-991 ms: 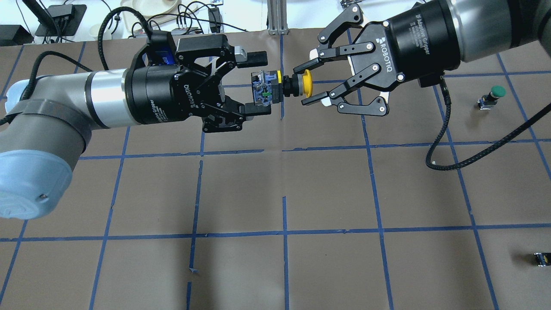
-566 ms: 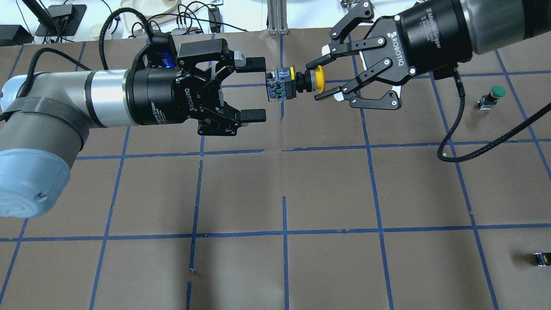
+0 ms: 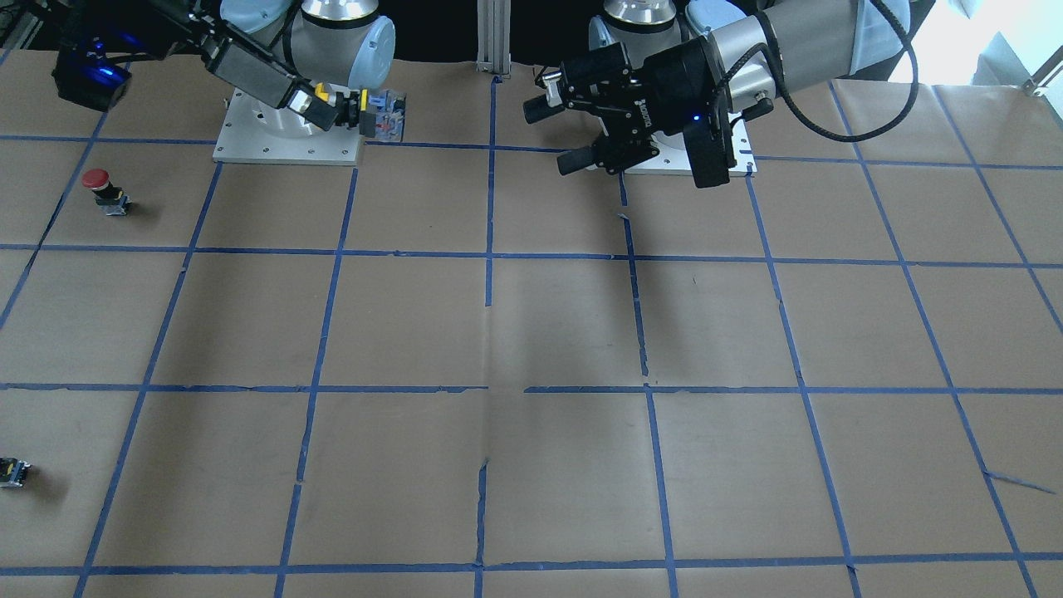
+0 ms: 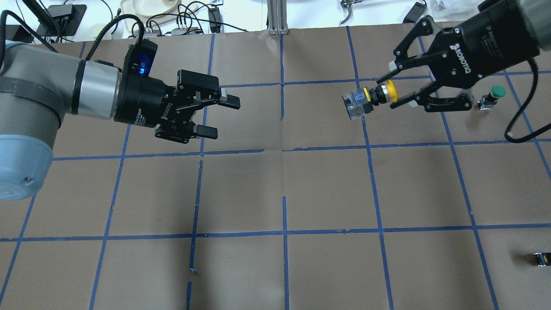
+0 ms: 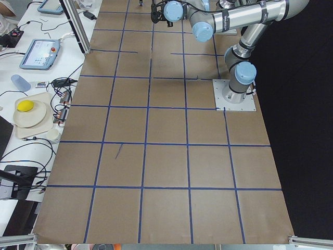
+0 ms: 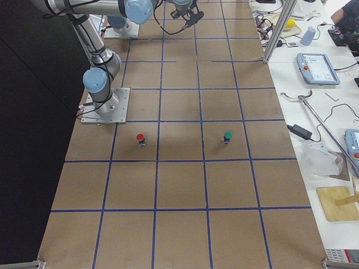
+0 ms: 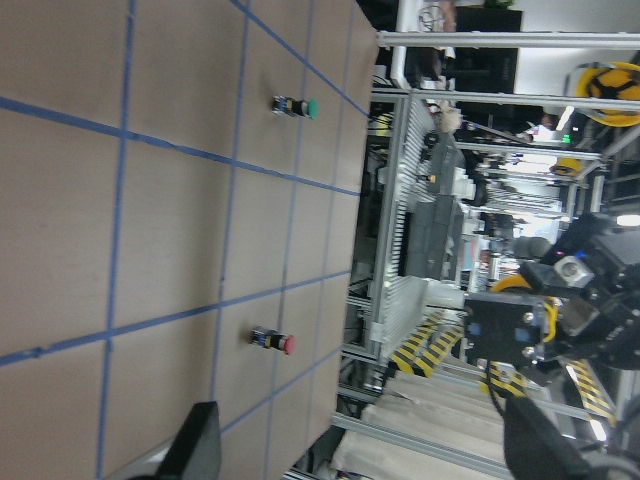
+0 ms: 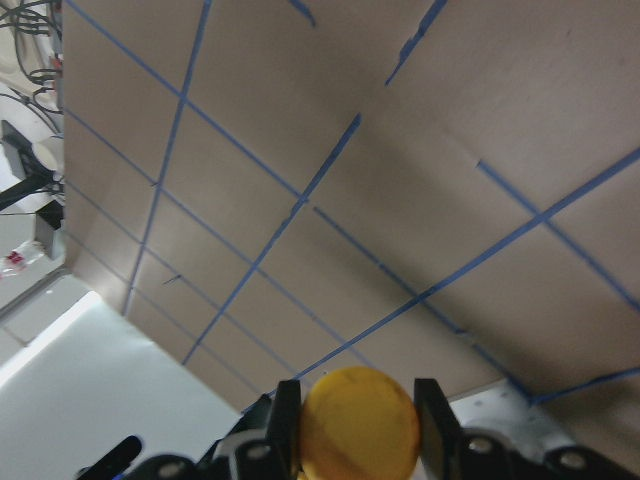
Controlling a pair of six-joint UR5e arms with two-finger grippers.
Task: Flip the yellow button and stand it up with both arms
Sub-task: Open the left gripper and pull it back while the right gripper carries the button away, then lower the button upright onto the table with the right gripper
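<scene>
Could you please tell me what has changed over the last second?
The left gripper let go of the yellow button and drew back to its own side, open. The right gripper, shut on the cap, carried it off toward its side. The green button stayed put.

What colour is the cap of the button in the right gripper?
The cap is yellow, clearest in the right wrist view.

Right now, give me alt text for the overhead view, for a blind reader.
The right gripper is shut on the cap of the yellow button, holding it sideways over the brown gridded table, block end toward the left gripper, which is open and empty. A green-capped button stands near the right edge.
</scene>
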